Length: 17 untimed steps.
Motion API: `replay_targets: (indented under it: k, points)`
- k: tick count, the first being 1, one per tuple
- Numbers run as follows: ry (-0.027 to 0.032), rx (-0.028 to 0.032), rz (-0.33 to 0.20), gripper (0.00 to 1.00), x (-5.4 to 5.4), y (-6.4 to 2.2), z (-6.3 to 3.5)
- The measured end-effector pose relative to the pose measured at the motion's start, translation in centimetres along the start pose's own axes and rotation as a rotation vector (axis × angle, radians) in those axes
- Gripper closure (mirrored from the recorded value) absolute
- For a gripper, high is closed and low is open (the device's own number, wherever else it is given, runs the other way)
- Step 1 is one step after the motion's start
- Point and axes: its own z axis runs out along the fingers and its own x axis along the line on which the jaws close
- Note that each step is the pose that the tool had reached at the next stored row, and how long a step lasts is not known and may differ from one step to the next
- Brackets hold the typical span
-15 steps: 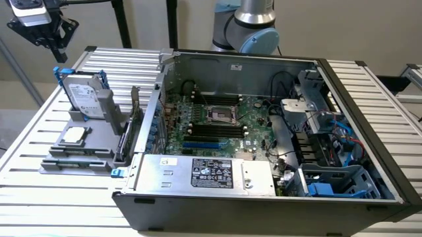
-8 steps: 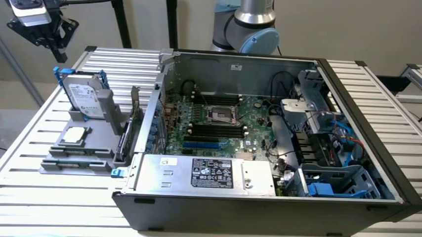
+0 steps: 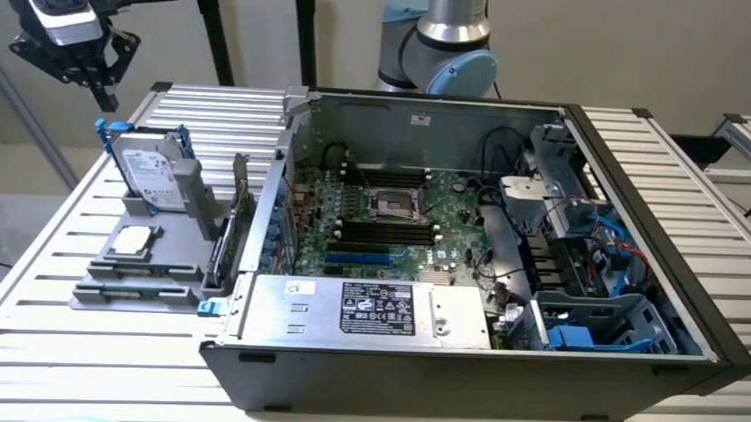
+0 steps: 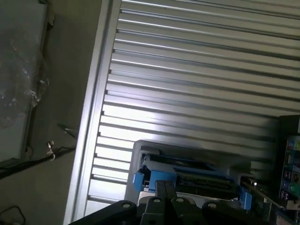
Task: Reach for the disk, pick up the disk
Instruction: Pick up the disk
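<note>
- One gripper (image 3: pixel 104 95) hangs in the air above the slatted metal surface (image 3: pixel 47 352), at the far corner on the exterior view's left, touching nothing.
- Two fingers (image 4: pixel 161 192) look pressed together in the wrist view, with no gap between them and nothing pinched.
- Standing on edge in a grey rack (image 3: pixel 141 264), the disk (image 3: pixel 153 171) leans slightly, label side out, its blue carrier framing the top and sides.
- From the fingers, the disk lies below and a little toward the exterior view's right, with open air between the two.
- Its long axis runs nearly upright, so what it offers to a grasp from above is its narrow, blue-framed top edge.
- Seen from the wrist, that top edge (image 4: pixel 187 171) crosses the picture just beyond the fingertips, a blue tab at each end.
- Judged from this, the reach is under way and the pickup has not begun, as the disk sits fully in the rack.
- Beside the rack, on the exterior view's right, stands the open computer case (image 3: pixel 470 264).
</note>
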Motion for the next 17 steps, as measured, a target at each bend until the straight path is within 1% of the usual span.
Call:
replay_targets:
  k: [17]
  points:
    - [0.0119,0.0,-0.31,0.89,0.0,0.0,0.01]
